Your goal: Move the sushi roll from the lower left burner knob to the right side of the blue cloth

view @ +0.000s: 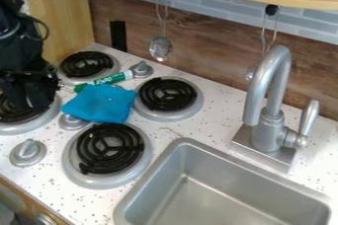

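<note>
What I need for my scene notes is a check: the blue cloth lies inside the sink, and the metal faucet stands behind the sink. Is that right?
Not quite: the blue cloth is not inside the sink. The camera view shows it on the stove top, among the burners. The metal faucet does stand behind the sink.

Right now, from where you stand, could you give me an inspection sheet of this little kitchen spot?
Surface: speckled white counter with four burners and a metal sink.
Job's things: blue cloth among the burners, partly over a knob; green-and-white marker behind it.
Clutter: nothing seen beyond those two.
Gripper: black gripper, at the left, near the cloth.
Cables: thin black loop at the arm.
Surroundings: faucet behind the sink; hanging spoon by the wood-look wall.
</note>
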Tool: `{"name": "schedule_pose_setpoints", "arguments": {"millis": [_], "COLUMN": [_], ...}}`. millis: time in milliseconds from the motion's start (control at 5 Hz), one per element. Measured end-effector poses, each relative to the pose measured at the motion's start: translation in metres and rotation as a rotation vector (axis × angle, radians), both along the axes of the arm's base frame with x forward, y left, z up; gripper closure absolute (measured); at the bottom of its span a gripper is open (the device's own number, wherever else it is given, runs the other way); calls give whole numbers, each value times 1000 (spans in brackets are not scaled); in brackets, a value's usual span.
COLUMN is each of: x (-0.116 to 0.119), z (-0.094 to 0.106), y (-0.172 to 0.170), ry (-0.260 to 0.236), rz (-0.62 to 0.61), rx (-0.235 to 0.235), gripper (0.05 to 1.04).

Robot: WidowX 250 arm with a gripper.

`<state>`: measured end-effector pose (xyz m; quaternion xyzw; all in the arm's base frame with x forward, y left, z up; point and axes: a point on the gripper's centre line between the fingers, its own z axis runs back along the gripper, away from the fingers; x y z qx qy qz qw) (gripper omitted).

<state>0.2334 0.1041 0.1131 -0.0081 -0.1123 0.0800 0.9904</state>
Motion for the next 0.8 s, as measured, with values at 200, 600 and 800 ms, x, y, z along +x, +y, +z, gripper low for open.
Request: {"name": "schedule_pose_setpoints", "arguments": {"millis": [200,600,800], "x": [21,61,75], "z": [4,-6,-15], "y": [-24,-58,-84], "ry": [14,56,81], "rz": [-16,-87,-153], "rx": [-9,-2,0], "gripper": [640,640,640]}}
